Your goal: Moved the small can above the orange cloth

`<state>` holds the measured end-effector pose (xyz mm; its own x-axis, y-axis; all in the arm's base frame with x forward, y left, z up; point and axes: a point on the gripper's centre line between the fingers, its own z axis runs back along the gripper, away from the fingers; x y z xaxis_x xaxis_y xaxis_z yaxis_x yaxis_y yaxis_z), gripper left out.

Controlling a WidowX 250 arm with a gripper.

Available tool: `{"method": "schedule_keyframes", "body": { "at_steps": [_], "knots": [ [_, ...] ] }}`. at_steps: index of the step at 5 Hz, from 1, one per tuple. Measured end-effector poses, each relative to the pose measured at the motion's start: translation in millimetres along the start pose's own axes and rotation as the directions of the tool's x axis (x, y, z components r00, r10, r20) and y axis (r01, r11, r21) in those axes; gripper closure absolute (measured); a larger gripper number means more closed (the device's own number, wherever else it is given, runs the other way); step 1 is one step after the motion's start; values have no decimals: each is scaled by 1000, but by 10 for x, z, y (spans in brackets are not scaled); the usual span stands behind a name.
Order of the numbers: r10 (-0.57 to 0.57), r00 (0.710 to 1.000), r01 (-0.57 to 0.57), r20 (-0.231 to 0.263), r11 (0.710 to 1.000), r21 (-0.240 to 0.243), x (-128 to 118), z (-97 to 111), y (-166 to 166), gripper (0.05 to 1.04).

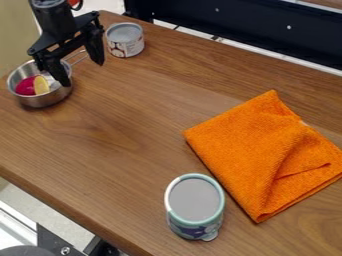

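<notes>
The black gripper (81, 73) hangs at the upper left, its two fingers spread wide with nothing between them. One finger is over the metal pot, the other just left of the small can. The small can (125, 41), silvery with a light printed label, stands upright near the table's back left edge. An orange cloth (257, 152) lies folded flat on the right side of the table, well away from the gripper and the small can.
A metal pot (45, 100) holding a pink and a yellow item sits on the left of the wooden table (120, 135). A taller teal-rimmed can (194, 206) stands near the front, left of the cloth. A dark rail (247, 27) runs behind the table.
</notes>
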<state>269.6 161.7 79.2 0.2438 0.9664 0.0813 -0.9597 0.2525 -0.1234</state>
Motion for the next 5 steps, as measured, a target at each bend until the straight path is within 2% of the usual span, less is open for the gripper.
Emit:
{"method": "schedule_keyframes", "body": {
  "at_steps": [1, 2, 3, 4, 5],
  "knots": [
    [4, 1000, -4, -17, 1000, 16, -17, -67, 19, 86],
    [63, 998, -63, 0, 998, 19, 82, -62, -107, 86],
    [119, 993, -119, 11, 993, 9, 285, -25, -312, 86],
    [170, 983, -166, 69, 985, -57, 534, 113, -544, 86],
    [232, 967, -224, 104, 971, -86, 760, 54, -745, 86]
  ]
}}
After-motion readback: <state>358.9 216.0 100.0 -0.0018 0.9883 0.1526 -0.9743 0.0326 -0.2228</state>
